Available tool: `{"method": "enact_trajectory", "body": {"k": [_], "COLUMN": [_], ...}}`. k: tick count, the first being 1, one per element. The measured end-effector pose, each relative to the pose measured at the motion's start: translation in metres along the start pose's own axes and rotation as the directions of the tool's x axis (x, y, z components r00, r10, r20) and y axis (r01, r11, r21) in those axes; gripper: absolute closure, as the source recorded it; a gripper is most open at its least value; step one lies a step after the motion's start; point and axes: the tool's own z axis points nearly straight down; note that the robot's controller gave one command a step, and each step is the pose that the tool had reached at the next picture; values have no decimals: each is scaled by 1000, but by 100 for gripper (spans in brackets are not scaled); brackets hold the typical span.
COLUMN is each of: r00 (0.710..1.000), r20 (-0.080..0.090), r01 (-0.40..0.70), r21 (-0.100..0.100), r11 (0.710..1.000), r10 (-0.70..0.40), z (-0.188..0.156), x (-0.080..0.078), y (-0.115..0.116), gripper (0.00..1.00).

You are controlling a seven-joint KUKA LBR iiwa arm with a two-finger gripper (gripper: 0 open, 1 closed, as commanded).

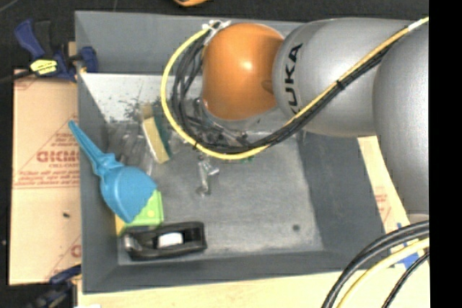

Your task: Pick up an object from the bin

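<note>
Best bet was probably to shift the gripper point(206, 171) left, centre it across the narrow faces of the yellow sponge point(154, 135) and come straight down, clear of the blue scoop point(119, 180) beside it. The sponge was a flat yellow block with a green edge, tilted on its side by the back-left wall of the bin point(289, 213), just left of the wrist. The gripper sat low under the orange wrist cover point(238, 68) over bare floor, spread or pressed together: couldn't tell

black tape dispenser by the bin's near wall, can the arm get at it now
Probably yes: the black tape dispenser lies uncovered, with bare floor toward the arm. The bin wall and the green block beside it may crowd a grasp.
</note>
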Motion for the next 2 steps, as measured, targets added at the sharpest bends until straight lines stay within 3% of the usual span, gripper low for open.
{"method": "enact_trajectory", "body": {"k": [1, 2], "r00": [992, 1000], "r20": [9, 10], "r01": [124, 13], "r21": [3, -1], "r11": [992, 1000], "r10": [-124, -13], "z": [-55, 10], "x": [-12, -52], "y": [0, 33], "gripper": [0, 0]}}
